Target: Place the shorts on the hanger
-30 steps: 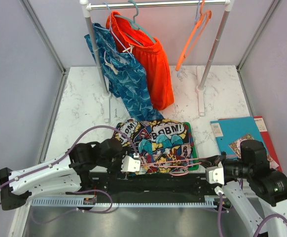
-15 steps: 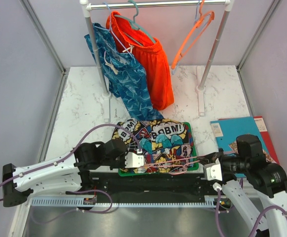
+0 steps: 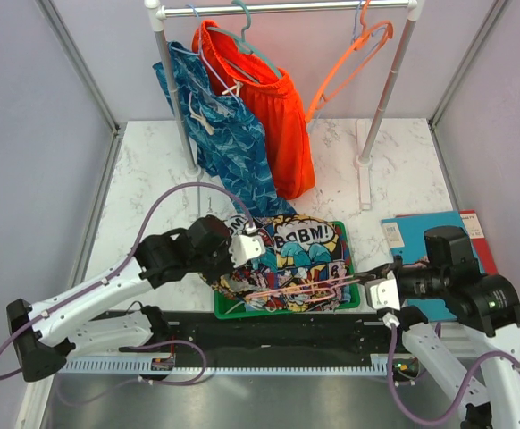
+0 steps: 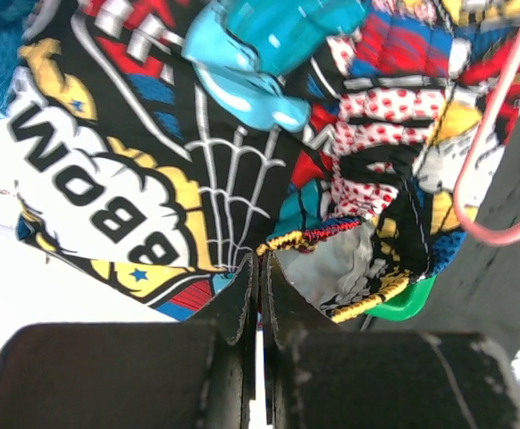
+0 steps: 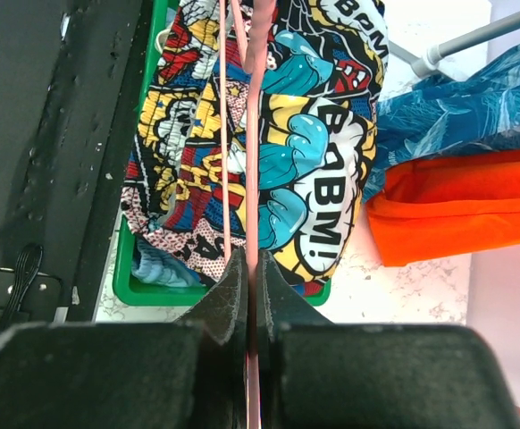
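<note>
The comic-print shorts (image 3: 300, 255) lie bunched over a green tray (image 3: 278, 313). Their left waistband edge is lifted, and my left gripper (image 3: 258, 255) is shut on it. In the left wrist view the jaws (image 4: 260, 259) meet on the yellow-red waistband of the shorts (image 4: 153, 134). The thin pink hanger (image 3: 314, 286) lies across the front of the shorts. My right gripper (image 3: 367, 286) is shut on the hanger's right end. The right wrist view shows the hanger (image 5: 263, 89) running straight out from the closed gripper (image 5: 251, 255) over the shorts (image 5: 314, 152).
At the back stands a rack (image 3: 376, 107) carrying orange shorts (image 3: 278, 116), blue patterned shorts (image 3: 229, 143), a teal hanger (image 3: 251, 40) and an orange hanger (image 3: 349, 63). Books (image 3: 430, 237) lie at the right. A black bar (image 3: 269, 335) runs along the near edge.
My left gripper has shut on the shorts' waistband and moved away from the near edge, lifting that side. The right gripper drew back slightly with the hanger. The orange hanger on the rail swung.
</note>
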`<act>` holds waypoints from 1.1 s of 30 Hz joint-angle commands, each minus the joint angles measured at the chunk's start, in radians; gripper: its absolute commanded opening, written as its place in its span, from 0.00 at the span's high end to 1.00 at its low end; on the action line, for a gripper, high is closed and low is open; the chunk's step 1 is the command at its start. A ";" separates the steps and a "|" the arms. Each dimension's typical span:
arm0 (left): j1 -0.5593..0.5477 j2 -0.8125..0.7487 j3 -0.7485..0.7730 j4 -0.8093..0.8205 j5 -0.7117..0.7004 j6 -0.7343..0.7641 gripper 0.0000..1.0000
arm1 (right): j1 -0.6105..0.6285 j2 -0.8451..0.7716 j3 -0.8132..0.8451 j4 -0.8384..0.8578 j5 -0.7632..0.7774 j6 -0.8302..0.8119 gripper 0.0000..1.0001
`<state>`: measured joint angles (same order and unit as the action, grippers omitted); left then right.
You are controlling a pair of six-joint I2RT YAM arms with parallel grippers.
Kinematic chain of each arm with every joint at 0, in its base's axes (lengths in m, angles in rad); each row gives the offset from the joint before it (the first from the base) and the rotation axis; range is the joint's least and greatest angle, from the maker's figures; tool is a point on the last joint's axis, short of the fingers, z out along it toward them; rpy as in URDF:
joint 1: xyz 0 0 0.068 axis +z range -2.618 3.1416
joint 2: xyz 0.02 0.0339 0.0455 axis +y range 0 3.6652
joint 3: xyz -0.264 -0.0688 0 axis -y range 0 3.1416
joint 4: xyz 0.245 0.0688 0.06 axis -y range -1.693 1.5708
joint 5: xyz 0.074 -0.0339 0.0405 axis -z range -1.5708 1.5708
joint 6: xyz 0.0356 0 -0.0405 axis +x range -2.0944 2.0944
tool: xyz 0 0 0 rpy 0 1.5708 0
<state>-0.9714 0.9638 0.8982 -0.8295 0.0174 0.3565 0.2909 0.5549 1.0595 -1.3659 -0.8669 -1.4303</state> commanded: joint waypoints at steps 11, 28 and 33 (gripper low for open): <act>0.166 0.110 0.202 -0.031 0.164 -0.198 0.98 | 0.005 0.273 0.183 0.068 0.052 0.301 1.00; 0.375 0.227 0.332 -0.033 0.323 -0.347 0.98 | 0.232 0.367 0.119 0.459 0.161 0.801 1.00; 0.392 0.224 0.335 -0.025 0.345 -0.347 0.98 | 0.310 0.381 0.073 0.576 0.265 0.899 1.00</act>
<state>-0.5907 1.1931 1.1885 -0.8742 0.3016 0.0498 0.5560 0.9283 1.1580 -0.9474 -0.6785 -0.6662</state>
